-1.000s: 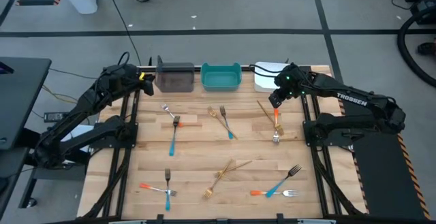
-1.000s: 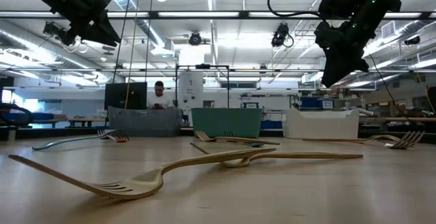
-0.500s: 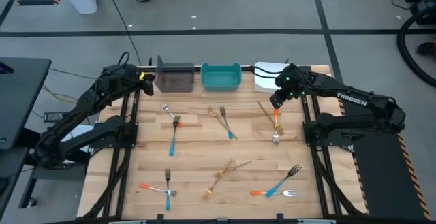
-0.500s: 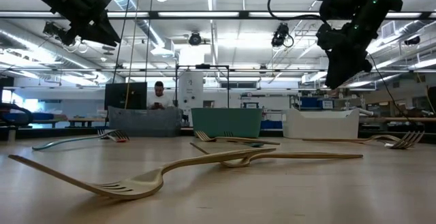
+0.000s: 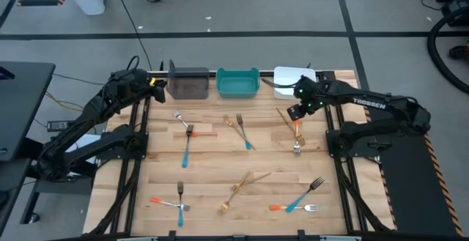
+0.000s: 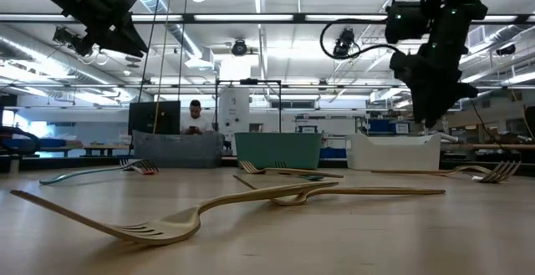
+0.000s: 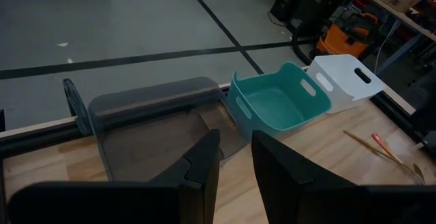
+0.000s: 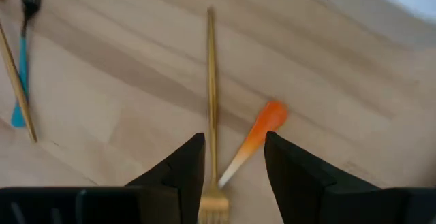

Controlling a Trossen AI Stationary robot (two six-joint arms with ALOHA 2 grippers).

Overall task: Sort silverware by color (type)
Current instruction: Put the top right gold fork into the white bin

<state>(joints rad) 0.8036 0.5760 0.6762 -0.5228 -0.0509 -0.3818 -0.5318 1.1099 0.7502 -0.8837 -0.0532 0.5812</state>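
The right gripper [image 8: 231, 159] is hovering above the table's far right part with its fingers set a little apart and nothing between them; a gold fork [image 8: 212, 108] and an orange-handled fork [image 8: 253, 139] are lying on the wood directly below it. The left gripper [image 7: 235, 163] is waiting over the far left corner, fingers slightly parted and empty, facing the grey bin [image 7: 153, 118].

Twelve forks are lying scattered across the table: four gold, four blue-handled, four orange-handled. Three bins are standing in a row along the far edge: grey, teal [image 5: 237, 83] and white [image 5: 291, 77].

The wooden table [image 5: 212, 160] is standing in a bright workshop, where a person [image 6: 196, 117] is standing behind the bins.
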